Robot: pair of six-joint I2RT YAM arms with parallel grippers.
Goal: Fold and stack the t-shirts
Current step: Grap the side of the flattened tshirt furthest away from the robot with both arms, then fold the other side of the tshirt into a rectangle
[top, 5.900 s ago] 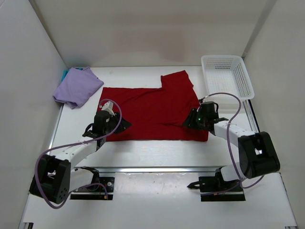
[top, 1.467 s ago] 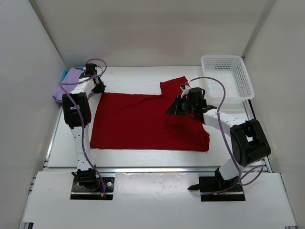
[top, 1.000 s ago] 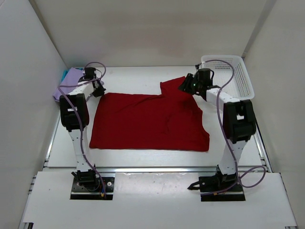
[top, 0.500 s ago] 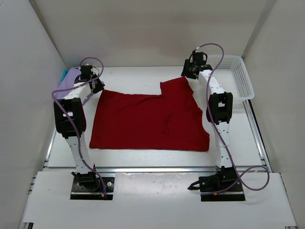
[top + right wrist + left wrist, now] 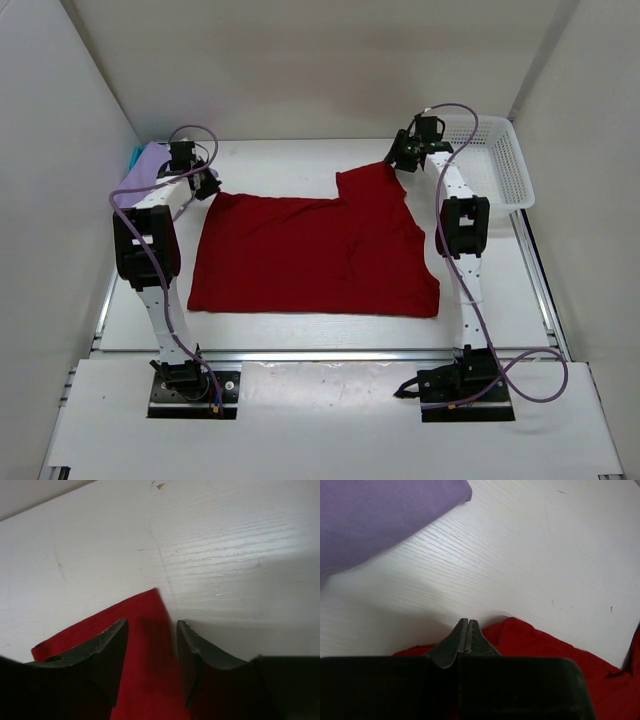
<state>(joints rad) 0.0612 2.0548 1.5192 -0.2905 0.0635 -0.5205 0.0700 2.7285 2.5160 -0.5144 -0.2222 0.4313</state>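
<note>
Red shirt [image 5: 310, 255] spread on the bench [image 5: 280, 165], a claw at each far corner

The red shirt is laid out flat across the middle of the bench, with a raised flap at its far right side and a few soft creases near the centre. Its near edge lies straight, well back from the arm bases.

Both arms are stretched out to the far side of the bench. The left claw [image 5: 466, 622] is set at the far left corner of the shirt. Its fingers are pressed tightly together with no gap between them, and red cloth is bunched on either side of the tips. Whether any cloth is caught between them cannot be told.

The right claw [image 5: 150, 625] is held at the pointed far right corner of the shirt. Its fingers are spread apart, one on each side of the corner, so that the red tip lies in the gap between them, ungripped.

A purple shirt [image 5: 140, 175] is folded at the far left edge of the bench, just beyond the left claw and apart from the red shirt. A sliver of teal shirt [image 5: 135, 155] is seen beneath it. A white mesh basket [image 5: 505, 165] is placed at the far right corner, just beside the right arm.
</note>
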